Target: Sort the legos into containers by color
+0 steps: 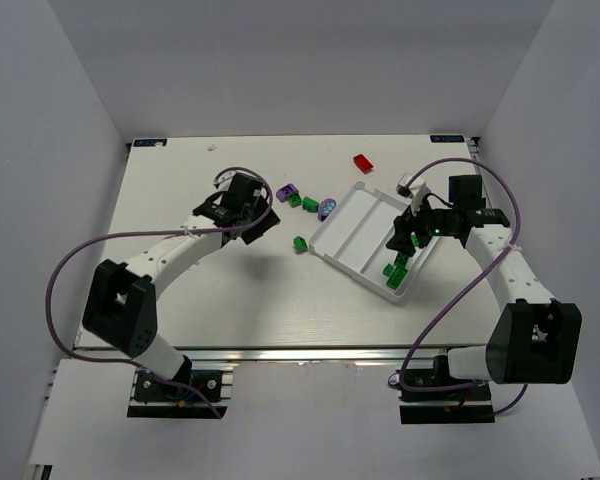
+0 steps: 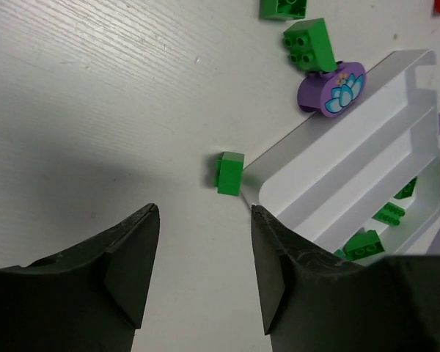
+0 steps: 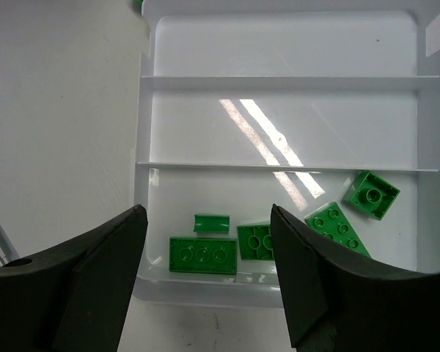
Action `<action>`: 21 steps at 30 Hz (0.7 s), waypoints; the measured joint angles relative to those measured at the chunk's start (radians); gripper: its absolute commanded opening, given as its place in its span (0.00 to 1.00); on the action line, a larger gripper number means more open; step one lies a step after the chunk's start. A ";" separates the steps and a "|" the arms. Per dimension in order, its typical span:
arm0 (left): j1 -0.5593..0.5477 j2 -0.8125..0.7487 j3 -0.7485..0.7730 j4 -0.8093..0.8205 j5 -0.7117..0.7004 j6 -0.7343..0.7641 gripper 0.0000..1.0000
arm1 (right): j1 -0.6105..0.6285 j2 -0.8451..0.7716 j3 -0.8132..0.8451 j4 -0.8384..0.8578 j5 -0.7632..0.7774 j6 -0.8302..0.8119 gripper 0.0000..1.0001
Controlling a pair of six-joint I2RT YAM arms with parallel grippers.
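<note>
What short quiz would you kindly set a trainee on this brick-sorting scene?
1. True or false: the middle compartment of the tray holds red bricks.
2. What colour are the bricks lying in the compartment beneath the right gripper? A red, B green, C purple.
3. Fill in: on the table, just off the tray's corner ahead of the left gripper, stands one ____ brick.
Key: 1 false; 2 B; 3 green.
</note>
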 measured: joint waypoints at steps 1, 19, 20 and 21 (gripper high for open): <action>0.005 0.028 0.014 -0.013 0.010 0.001 0.63 | 0.000 0.000 -0.004 0.005 0.001 0.001 0.73; 0.006 0.376 0.218 -0.045 0.204 0.161 0.66 | 0.000 0.003 -0.024 0.039 0.018 0.019 0.74; 0.006 0.381 0.219 -0.037 0.212 0.165 0.66 | 0.000 0.005 -0.024 0.039 0.018 0.020 0.74; 0.006 0.386 0.219 -0.029 0.220 0.167 0.66 | 0.000 0.008 -0.024 0.039 0.018 0.020 0.74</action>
